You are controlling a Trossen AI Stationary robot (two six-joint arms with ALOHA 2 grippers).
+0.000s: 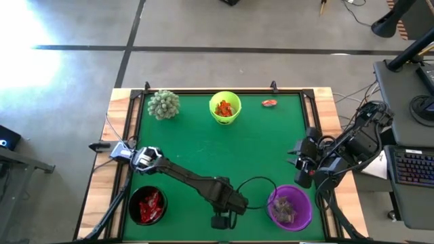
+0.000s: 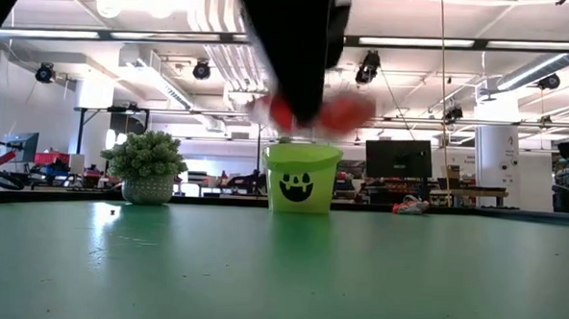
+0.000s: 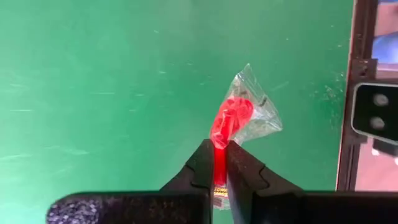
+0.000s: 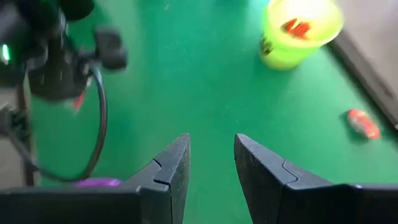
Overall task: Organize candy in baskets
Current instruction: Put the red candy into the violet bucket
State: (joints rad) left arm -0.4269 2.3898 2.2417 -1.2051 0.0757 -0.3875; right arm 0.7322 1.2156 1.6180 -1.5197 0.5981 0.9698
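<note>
Left gripper [image 3: 221, 163]: bottom centre of the high view, between the black and purple baskets; fingers pinched tight on a red candy [image 3: 231, 118] in a clear crinkly wrapper, which juts out past the fingertips over the green mat [image 1: 203, 146].

Black basket [image 1: 147, 205]: lower left of the high view, red candy inside.

Purple basket [image 1: 290, 207]: lower right of the high view, pale-wrapped candy inside; a black cable loops just beside its left rim.

Right gripper [image 4: 211, 163]: right edge of the mat in the high view, above the purple basket; fingers parted with a clear gap, nothing between them.

Green basket [image 1: 225, 108]: top centre of the high view, orange and red candy inside; a jack-o'-lantern face shows on its wall in the low view.

Loose candy [image 1: 269, 103]: one red piece on the mat, near the green basket, to its right.

Plant [image 1: 163, 104]: spiky pale-green ball in a pot, top left of the mat, left of the green basket.
</note>
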